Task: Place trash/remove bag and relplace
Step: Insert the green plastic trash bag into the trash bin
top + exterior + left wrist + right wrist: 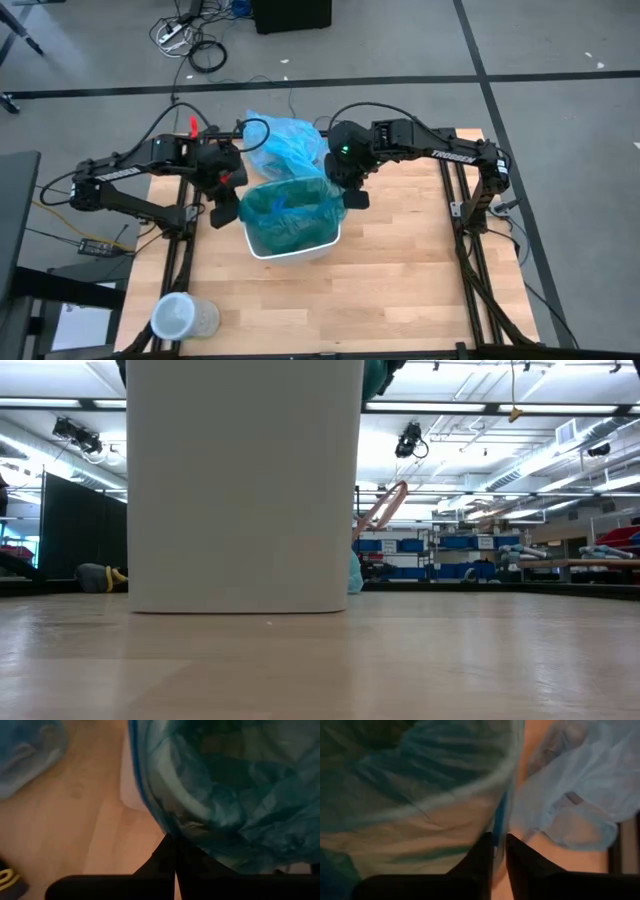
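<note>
High: white bin (322, 245) mid-table, teal liner (290, 212) fitted inside. Left gripper (228, 198) at its left rim, right gripper (350, 190) at right rim, prob. to seat or lift the liner. Light-blue bag (285, 140) lies just behind the bin, between the arms.
Low: bin wall only.
L wrist: fingers (167, 857) pinched on liner edge.
R wrist: fingers (481, 857) nearly closed on liner edge; bag beside.

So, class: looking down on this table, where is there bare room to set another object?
The bare wood in front of the white bin and on its right side is free. The clear cup takes the front-left corner. The back is crowded: left gripper, right gripper, light blue bag.
</note>
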Tool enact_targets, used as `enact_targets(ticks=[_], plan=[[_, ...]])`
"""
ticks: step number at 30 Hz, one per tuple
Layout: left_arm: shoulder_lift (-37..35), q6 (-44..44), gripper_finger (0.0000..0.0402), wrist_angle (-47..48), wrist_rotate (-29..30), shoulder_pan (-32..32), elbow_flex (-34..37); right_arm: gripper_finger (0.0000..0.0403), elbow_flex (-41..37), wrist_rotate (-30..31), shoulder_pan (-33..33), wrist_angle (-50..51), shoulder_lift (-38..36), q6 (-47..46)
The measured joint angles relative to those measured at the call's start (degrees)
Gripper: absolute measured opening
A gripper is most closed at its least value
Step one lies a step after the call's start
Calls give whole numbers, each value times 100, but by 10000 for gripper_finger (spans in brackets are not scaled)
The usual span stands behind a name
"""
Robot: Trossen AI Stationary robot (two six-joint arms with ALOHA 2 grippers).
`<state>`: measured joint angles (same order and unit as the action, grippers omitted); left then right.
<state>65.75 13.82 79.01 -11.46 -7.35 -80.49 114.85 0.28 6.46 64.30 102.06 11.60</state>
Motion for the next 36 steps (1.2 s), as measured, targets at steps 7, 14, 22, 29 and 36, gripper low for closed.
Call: enact_targets(ticks=[7, 14, 22, 29, 36], plan=[[-14, 2, 8, -275, -280, 0, 0, 104, 61, 472, 6, 72, -33, 299], [-26, 29, 8, -287, -216, 2, 0, 142, 512, 709, 9, 74, -35, 406], [-43, 63, 8, -306, 48, 2, 0, 163, 1422, 715, 9, 683, -35, 722], [-43, 63, 8, -619, 81, 0, 0, 180, 1990, -812, -392, 460, -82, 565], [-40, 203, 8, -824, 160, 2, 4, 198, 1970, -566, -992, 281, 209, 750]])
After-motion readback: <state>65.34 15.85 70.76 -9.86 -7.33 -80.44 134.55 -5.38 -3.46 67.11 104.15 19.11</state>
